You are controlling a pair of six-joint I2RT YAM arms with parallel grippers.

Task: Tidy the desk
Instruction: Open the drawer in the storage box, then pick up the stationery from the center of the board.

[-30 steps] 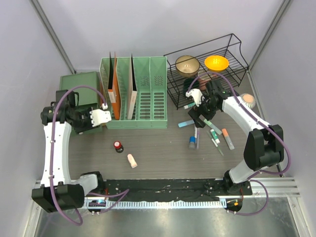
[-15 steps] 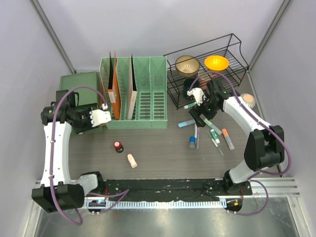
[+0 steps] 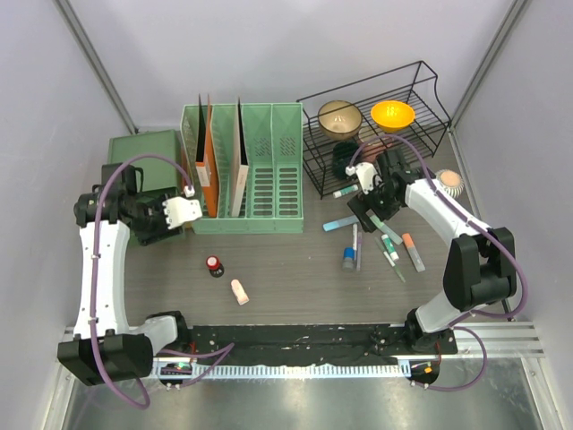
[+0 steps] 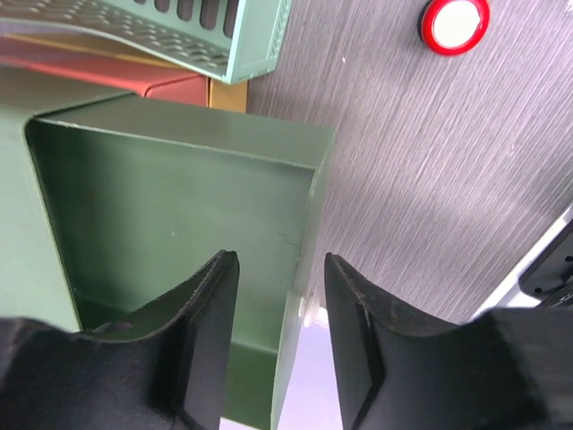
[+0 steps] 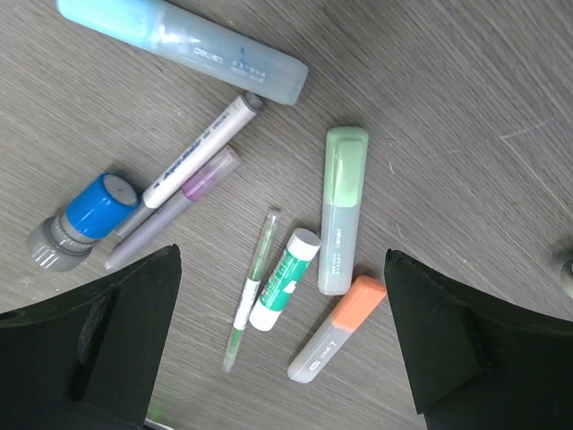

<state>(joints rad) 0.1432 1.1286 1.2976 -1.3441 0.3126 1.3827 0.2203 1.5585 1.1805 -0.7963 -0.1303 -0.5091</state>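
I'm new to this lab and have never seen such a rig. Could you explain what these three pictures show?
Two white robot arms, a left arm and a right arm, are bolted at the near edge of the desk. The wide picture looks down from above. The other two come from a camera on each wrist.

On the desk are a green file rack, a wire rack with bowls, a green box and scattered pens.

The left tool is open, with the box's wall between its fingers. The right tool hangs open above the pens, among them a light blue highlighter and an orange highlighter. Neither tool holds anything.
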